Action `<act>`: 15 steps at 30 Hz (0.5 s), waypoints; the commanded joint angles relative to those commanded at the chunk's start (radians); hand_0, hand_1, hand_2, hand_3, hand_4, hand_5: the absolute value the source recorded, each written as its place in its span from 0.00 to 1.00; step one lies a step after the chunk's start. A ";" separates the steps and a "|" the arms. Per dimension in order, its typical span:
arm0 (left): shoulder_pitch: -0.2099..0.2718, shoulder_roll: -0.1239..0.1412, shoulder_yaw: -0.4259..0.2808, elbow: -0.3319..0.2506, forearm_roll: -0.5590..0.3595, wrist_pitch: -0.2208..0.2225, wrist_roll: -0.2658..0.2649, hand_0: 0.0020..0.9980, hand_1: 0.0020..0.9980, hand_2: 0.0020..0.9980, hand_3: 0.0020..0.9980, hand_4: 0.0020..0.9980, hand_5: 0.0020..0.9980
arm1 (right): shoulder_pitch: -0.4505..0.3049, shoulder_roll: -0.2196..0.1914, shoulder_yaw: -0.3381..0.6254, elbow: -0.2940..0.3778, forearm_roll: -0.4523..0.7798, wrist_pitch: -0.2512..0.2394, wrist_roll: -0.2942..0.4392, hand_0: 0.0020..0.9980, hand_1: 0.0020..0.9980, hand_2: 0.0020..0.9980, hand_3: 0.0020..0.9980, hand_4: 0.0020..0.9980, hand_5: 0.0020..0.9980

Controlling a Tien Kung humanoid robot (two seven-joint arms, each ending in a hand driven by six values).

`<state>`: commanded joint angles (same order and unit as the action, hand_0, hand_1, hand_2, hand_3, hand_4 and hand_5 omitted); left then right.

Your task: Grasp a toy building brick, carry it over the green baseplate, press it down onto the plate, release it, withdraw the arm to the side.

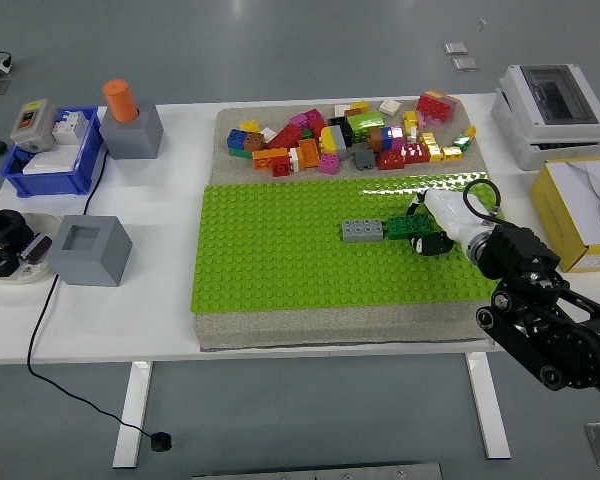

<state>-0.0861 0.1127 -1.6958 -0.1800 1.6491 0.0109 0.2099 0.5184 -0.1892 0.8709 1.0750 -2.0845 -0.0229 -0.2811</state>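
My right hand [430, 228] grips the dark green brick [401, 227], fingers closed on it, low on the green baseplate [280, 250], butted against the grey brick [363, 230] to extend the row.

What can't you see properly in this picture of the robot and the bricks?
- Head view: the right hand covers part of the dark green brick, so its fingers' grip is hidden.
- The left arm is outside the picture.
- The brick pile is too small and jumbled to count.
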 joint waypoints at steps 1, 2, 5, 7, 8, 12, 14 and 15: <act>0.000 0.000 0.000 0.000 0.000 0.000 0.000 0.66 0.64 0.65 0.67 0.71 0.21 | -0.001 -0.001 0.001 0.001 0.000 0.000 0.000 0.78 0.79 0.82 0.54 0.61 0.16; 0.000 0.000 0.000 0.000 0.000 0.000 0.000 0.66 0.64 0.65 0.67 0.71 0.21 | -0.002 -0.001 0.003 0.003 -0.001 0.000 0.000 0.78 0.79 0.82 0.54 0.61 0.16; 0.001 0.000 0.000 0.000 -0.001 0.000 0.000 0.66 0.64 0.65 0.67 0.71 0.21 | -0.004 -0.004 0.006 0.009 0.000 -0.001 0.001 0.78 0.79 0.82 0.54 0.61 0.16; 0.001 0.000 0.000 0.000 -0.001 0.000 0.000 0.66 0.64 0.65 0.67 0.71 0.21 | -0.005 -0.006 0.008 0.013 0.003 -0.001 0.002 0.78 0.79 0.82 0.54 0.61 0.16; 0.001 0.000 0.000 0.000 -0.001 0.000 0.000 0.66 0.64 0.65 0.67 0.71 0.21 | -0.005 -0.007 0.008 0.014 0.005 -0.002 0.003 0.78 0.79 0.82 0.54 0.61 0.16; 0.001 0.000 0.000 0.000 0.000 0.000 0.000 0.66 0.64 0.65 0.67 0.71 0.21 | -0.003 -0.006 0.005 0.010 0.012 -0.003 0.006 0.77 0.79 0.82 0.54 0.61 0.16; 0.001 -0.001 0.000 0.000 0.000 0.000 0.000 0.66 0.64 0.65 0.67 0.71 0.21 | -0.002 -0.005 0.002 0.008 0.015 -0.004 0.008 0.77 0.79 0.82 0.54 0.61 0.16; 0.001 -0.001 0.000 0.000 0.001 0.000 0.000 0.66 0.64 0.65 0.67 0.71 0.21 | -0.001 -0.004 0.000 0.007 0.016 -0.004 0.009 0.77 0.79 0.82 0.54 0.61 0.16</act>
<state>-0.0855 0.1120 -1.6958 -0.1800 1.6497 0.0104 0.2100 0.5175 -0.1930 0.8705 1.0822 -2.0687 -0.0273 -0.2722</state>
